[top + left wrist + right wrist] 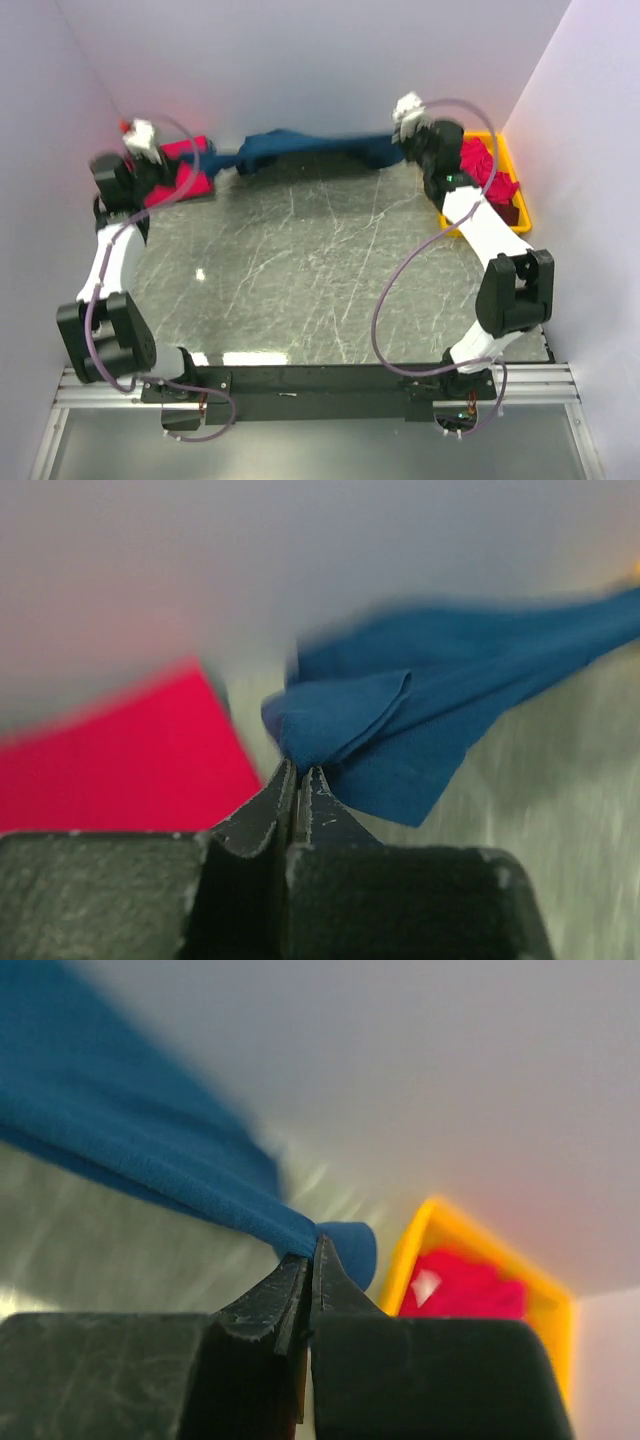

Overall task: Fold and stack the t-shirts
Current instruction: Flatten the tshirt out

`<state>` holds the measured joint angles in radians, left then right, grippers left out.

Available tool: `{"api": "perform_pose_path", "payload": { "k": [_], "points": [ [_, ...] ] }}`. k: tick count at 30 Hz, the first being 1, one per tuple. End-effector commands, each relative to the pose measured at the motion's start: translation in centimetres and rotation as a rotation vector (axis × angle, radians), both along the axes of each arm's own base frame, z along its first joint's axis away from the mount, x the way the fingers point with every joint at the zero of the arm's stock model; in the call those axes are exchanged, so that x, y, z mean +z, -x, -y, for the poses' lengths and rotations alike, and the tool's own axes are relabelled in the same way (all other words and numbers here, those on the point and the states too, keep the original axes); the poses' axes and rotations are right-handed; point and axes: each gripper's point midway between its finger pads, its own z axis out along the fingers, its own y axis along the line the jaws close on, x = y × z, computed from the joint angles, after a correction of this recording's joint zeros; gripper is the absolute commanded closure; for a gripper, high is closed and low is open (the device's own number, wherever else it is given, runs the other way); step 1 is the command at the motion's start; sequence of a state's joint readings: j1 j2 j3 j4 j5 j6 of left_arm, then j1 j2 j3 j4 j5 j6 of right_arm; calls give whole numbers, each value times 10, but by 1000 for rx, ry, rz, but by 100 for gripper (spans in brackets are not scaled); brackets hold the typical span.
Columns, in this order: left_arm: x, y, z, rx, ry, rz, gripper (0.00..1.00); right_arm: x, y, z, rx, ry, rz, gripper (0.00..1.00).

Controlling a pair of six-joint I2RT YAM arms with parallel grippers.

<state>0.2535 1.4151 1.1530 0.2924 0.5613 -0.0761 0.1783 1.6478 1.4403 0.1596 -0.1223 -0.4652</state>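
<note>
bin (518,190): yellow plastic, at table's far right | table (300,275): dark, white-veined top | walls (300,60): plain pale

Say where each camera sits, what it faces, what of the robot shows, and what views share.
Top external: above and behind both arms, looking down on the table; they show whole.
Left wrist: on the left arm, past the left gripper, shut on the navy t-shirt, beside a red t-shirt.
Right wrist: past the right gripper, shut on the same shirt, toward the yellow bin.
Shared: all three show the navy t-shirt.
</note>
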Motion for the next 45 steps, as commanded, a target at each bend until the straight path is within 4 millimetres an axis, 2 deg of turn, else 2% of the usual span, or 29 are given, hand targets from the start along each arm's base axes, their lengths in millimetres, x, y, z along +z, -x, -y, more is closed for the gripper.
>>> {"api": "perform_pose_path", "payload": {
  "k": [1, 4, 5, 8, 10, 11, 13, 14, 15, 17, 18, 19, 20, 21, 22, 23, 24, 26, 29, 30, 32, 33, 34, 35, 36, 38, 39, 40, 45],
  "points": [
    [-34, 45, -11, -1, -286, -20, 100, -20, 40, 16, 72, 180, -33, 100],
    [-89, 66, -9, -59, -347, -158, 100, -73, 64, 13, 148, 263, -164, 100],
    [-116, 78, -4, -90, -327, -256, 100, -92, 72, 13, 164, 283, -226, 100],
    [-153, 102, 5, -180, -342, -394, 100, -129, 91, 18, 188, 326, -350, 100],
    [-163, 117, 11, -253, -397, -429, 100, -144, 111, 19, 219, 341, -437, 100],
    [-176, 138, 17, -300, -384, -512, 100, -149, 119, 19, 238, 353, -463, 100],
    [-181, 161, 24, -419, -478, -515, 99, -160, 147, 21, 281, 382, -521, 100],
    [-185, 177, 29, -482, -509, -541, 99, -164, 157, 22, 297, 400, -533, 100],
    [-195, 212, 38, -574, -502, -629, 100, -179, 172, 23, 330, 426, -563, 100],
    [-204, 238, 40, -699, -625, -621, 99, -184, 202, 26, 373, 462, -588, 100],
    [-206, 260, 43, -778, -670, -627, 99, -200, 219, 28, 414, 498, -614, 100],
    [-208, 270, 41, -803, -708, -638, 99, -198, 237, 28, 440, 515, -611, 100],
    [-211, 280, 43, -836, -730, -640, 94, -204, 248, 29, 460, 541, -616, 100],
    [-209, 293, 45, -874, -772, -617, 85, -218, 263, 30, 497, 584, -632, 79],
    [-207, 296, 46, -882, -791, -601, 71, -216, 272, 33, 489, 610, -612, 59],
    [-203, 296, 46, -873, -804, -582, 47, -216, 276, 35, 490, 625, -602, 42],
    [-198, 297, 47, -855, -820, -560, 39, -218, 279, 37, 485, 634, -598, 23],
    [-186, 292, 48, -826, -819, -537, 32, -210, 280, 39, 466, 641, -578, 17],
    [-178, 275, 48, -803, -751, -548, 33, -205, 272, 37, 427, 567, -621, 17],
    [-176, 268, 50, -776, -688, -572, 34, -198, 264, 34, 417, 546, -623, 19],
    [-177, 247, 49, -747, -613, -592, 43, -210, 259, 28, 423, 485, -724, 30],
    [-177, 242, 52, -738, -554, -613, 47, -202, 251, 22, 404, 428, -747, 34],
    [-179, 237, 52, -724, -528, -635, 50, -217, 251, 20, 407, 396, -843, 39],
    [-184, 220, 53, -705, -538, -629, 60, -218, 248, 18, 394, 364, -877, 46],
    [-188, 218, 55, -679, -508, -668, 62, -213, 241, 12, 365, 302, -901, 51],
    [-206, 213, 62, -653, -552, -705, 62, -226, 234, 10, 335, 260, -969, 57],
    [-207, 190, 63, -564, -550, -673, 65, -226, 230, 8, 303, 220, -986, 61],
    [-214, 184, 58, -507, -589, -695, 68, -233, 223, 7, 281, 203, -1004, 62],
    [-248, 162, 73, -449, -574, -778, 71, -249, 211, 4, 194, 128, -1108, 70]
  ]
}}
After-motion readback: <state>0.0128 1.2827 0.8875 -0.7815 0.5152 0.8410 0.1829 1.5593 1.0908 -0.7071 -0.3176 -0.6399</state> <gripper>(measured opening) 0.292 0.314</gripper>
